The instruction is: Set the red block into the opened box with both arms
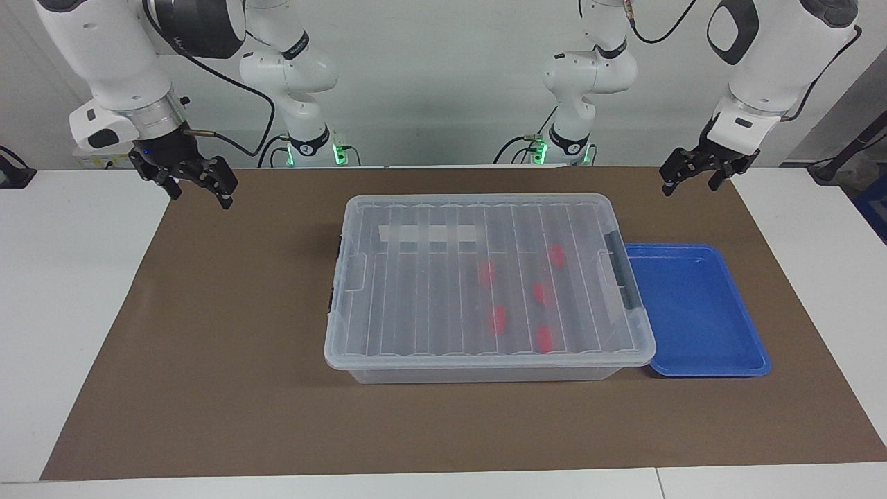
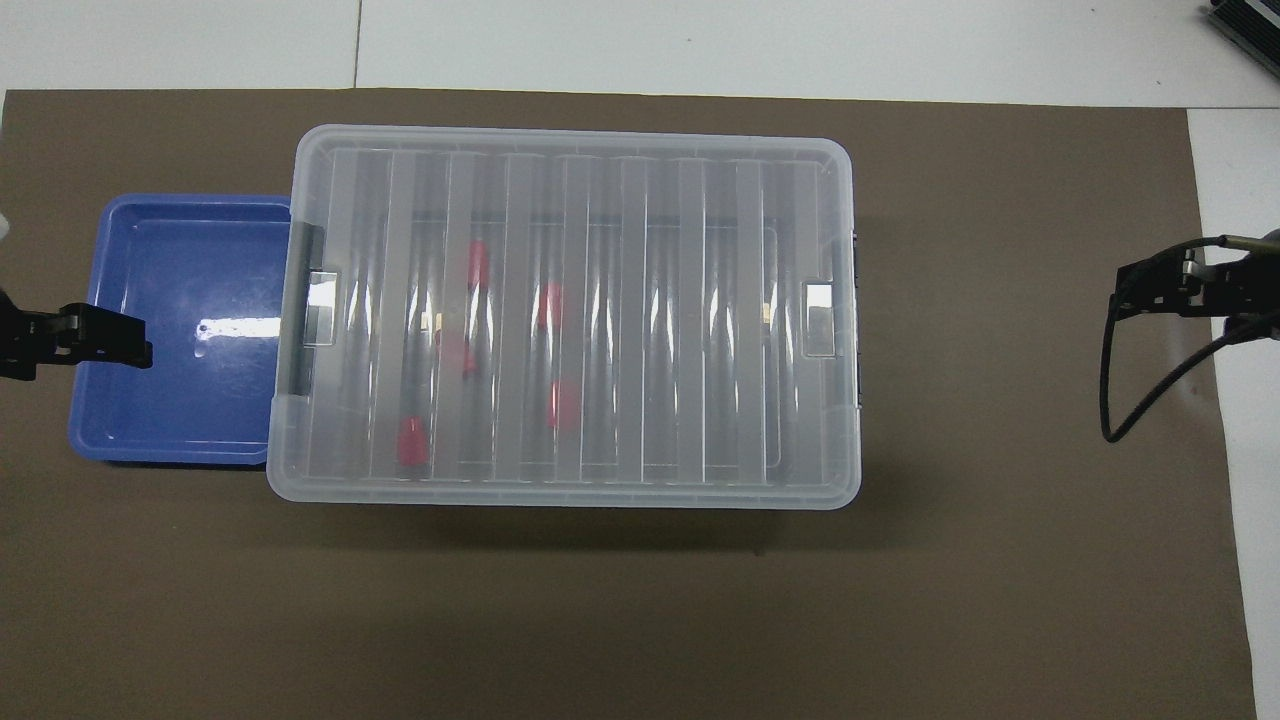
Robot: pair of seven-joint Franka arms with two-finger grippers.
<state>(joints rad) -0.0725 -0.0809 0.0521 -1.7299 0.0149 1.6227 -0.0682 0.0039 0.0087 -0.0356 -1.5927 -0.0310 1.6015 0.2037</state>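
On the brown mat [image 1: 208, 346], the lidded box [image 1: 443, 229] (5 red blocks [image 1: 545, 338] inside) sits between the open, empty left gripper [image 1: 689, 179] and right gripper [image 1: 197, 190].

The box [image 1: 485, 284], a large clear plastic bin, sits flat at the middle of the brown mat with its ribbed translucent lid [image 2: 560, 315] shut on top. Five small red blocks [image 1: 495, 319] lie inside, seen through the lid, clustered toward three o'clock in the facing view.
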